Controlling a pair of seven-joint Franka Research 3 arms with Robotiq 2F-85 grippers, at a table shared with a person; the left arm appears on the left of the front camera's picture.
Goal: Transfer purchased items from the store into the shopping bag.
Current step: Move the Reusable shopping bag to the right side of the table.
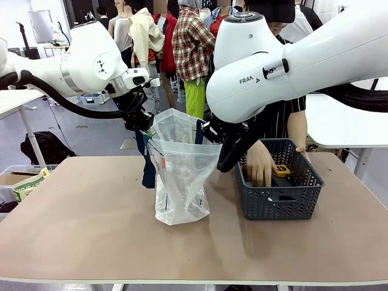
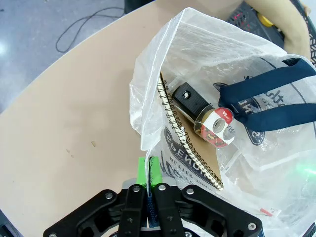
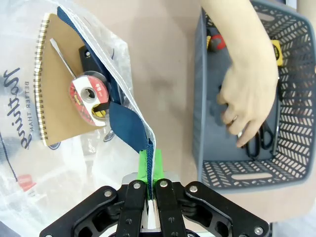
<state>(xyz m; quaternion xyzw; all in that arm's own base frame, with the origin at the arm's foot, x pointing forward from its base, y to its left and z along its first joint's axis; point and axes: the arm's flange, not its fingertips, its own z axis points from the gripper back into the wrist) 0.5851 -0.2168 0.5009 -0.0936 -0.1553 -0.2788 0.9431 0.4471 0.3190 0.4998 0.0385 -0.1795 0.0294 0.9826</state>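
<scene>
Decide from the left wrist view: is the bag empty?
No, a spiral notebook and a tape roll lie inside the bag.

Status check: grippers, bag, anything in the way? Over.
Left gripper and right gripper both shut on shopping bag handles, mouth held open. Notebook, tape roll inside. Person's hand in basket; bag mouth unobstructed.

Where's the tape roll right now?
The tape roll lies inside the shopping bag, on the tan spiral notebook beside a black item; left wrist view, right of centre, by a navy handle.
</scene>
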